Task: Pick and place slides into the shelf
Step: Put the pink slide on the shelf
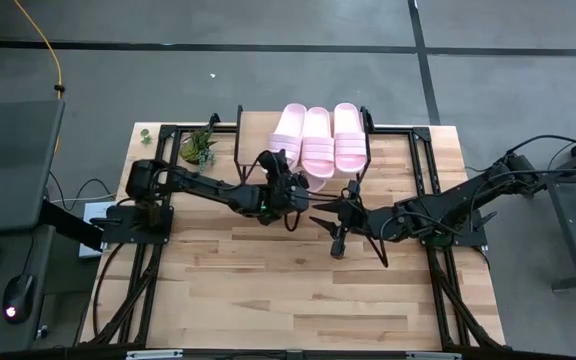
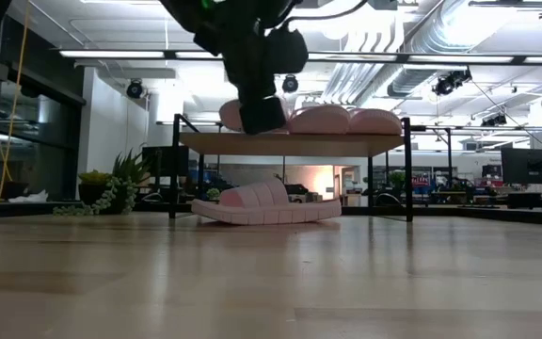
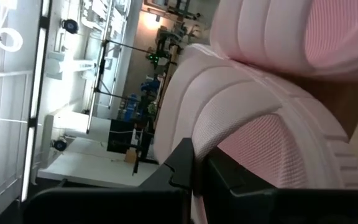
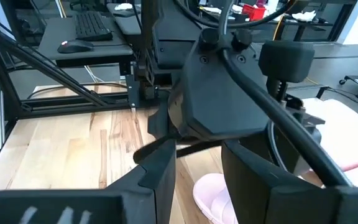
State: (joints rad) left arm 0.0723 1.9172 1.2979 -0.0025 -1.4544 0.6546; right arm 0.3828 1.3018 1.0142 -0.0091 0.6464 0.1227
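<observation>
Three pale pink slides lie side by side on the shelf's wooden top board point(image 1: 253, 148), which also shows in the low view point(image 2: 346, 143). A fourth slide point(image 2: 266, 202) lies flat on its sole on the table under the shelf, and its edge shows from above point(image 1: 319, 183). My left gripper point(image 1: 276, 166) is at the near end of the leftmost slide point(image 1: 288, 130) on the shelf and is shut on it. My right gripper point(image 1: 330, 228) hovers open over the table just in front of the shelf. It faces the left arm and the floor slide point(image 4: 213, 196). My left gripper point(image 3: 197, 177) pinches the leftmost slide at its near end, on the near edge point(image 3: 213, 152) of the ribbed strap point(image 3: 247, 99). The fingers come level from the table's near side. The slide lies on the shelf's top board beside its neighbour point(image 3: 291, 31).
A small potted plant point(image 1: 200, 148) stands left of the shelf. Black frame rails point(image 1: 423, 170) run along both sides of the wood-plank table. Bare tabletop point(image 1: 288, 290) stretches toward the near edge. The two arms are close together in front of the shelf.
</observation>
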